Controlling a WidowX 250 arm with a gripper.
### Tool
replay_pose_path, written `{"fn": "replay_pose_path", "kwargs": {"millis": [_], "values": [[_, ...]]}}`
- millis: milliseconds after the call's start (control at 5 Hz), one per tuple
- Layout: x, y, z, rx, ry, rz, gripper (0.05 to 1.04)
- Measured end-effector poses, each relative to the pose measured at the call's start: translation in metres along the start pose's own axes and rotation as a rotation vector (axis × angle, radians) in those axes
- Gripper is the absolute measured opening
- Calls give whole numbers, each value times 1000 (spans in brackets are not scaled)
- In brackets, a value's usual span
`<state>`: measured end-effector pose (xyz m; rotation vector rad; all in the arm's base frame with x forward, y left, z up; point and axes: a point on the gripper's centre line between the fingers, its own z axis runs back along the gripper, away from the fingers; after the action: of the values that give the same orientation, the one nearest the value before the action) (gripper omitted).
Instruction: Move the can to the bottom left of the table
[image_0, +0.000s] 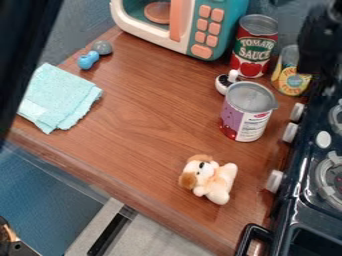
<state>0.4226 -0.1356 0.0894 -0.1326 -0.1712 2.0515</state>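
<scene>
Cans are seen in three places toward the upper right of the counter (140, 110), all upright, and which of them is meant by the task cannot be told. The nearest, a purple-and-white can (243, 116), is placed right of the middle, its grey metal end turned up. Behind it a taller red-and-green can (253, 50) is set close to the toy microwave (224, 24), and just to the right of that one a yellow can (287, 80) is partly covered by a dark, blurred shape that is taken to be the tool (319, 50). Whether the tool is open, closed or gripping something cannot be told. Between the purple-and-white can and the red-and-green one, a small black-and-white object (226, 85) with a white knob is seen. The microwave, teal and cream with salmon buttons and handle, is placed at the top edge of the view. Nearer the front of the counter, below the purple-and-white can, a plush dog (212, 181) in cream and tan is laid. At the left a folded light-teal cloth (59, 97) is spread near the edge, and above it a small blue-and-grey toy (88, 60) is placed. The right side is bordered by a black stove (292, 217) with pale knobs.
</scene>
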Motion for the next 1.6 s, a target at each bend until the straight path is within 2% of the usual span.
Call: {"fn": "replay_pose_path", "kwargs": {"millis": [200, 400, 600, 800, 1200, 1600], "values": [[5, 9, -13, 34, -8, -1, 998], [29, 11, -27, 57, -32, 52, 999], [52, 16, -39, 79, -81, 75, 999], [75, 14, -28, 72, -82, 136, 999], [122, 14, -24, 75, -113, 227, 998], [166, 29, -34, 97, -190, 306, 999]]}}
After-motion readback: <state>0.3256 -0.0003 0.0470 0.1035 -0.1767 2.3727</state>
